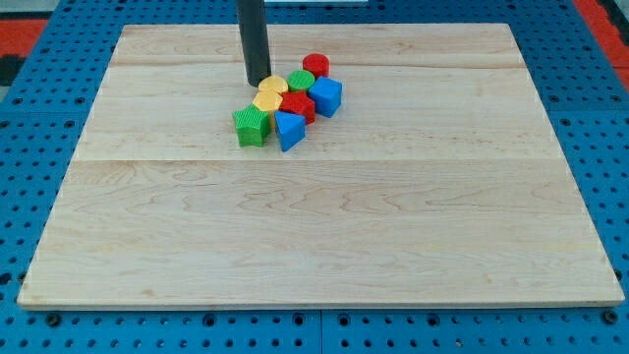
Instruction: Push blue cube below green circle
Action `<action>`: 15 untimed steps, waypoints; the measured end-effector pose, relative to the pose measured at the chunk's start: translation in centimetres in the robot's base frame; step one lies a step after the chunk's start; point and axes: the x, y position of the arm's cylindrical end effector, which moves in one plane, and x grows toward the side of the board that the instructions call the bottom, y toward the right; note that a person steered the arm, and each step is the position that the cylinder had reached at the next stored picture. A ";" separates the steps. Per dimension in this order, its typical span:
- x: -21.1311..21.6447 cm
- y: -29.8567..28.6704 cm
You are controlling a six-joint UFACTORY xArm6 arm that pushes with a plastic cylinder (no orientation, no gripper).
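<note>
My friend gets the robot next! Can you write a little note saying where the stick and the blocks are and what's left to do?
My tip rests at the cluster's upper left, beside the yellow blocks; it cannot be told if they touch.
The blue cube sits at the cluster's right edge, just right of the green circle.
Done: nothing yet that shows.
Left: push the blue cube round until it lies below the green circle, probably shifting the red block there.

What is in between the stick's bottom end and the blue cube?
In the camera view, a yellow block and the green circle lie between my tip and the blue cube, packed close together in the cluster.
</note>
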 end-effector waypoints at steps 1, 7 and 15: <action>-4.5 0.4; 1.1 11.9; 12.4 14.5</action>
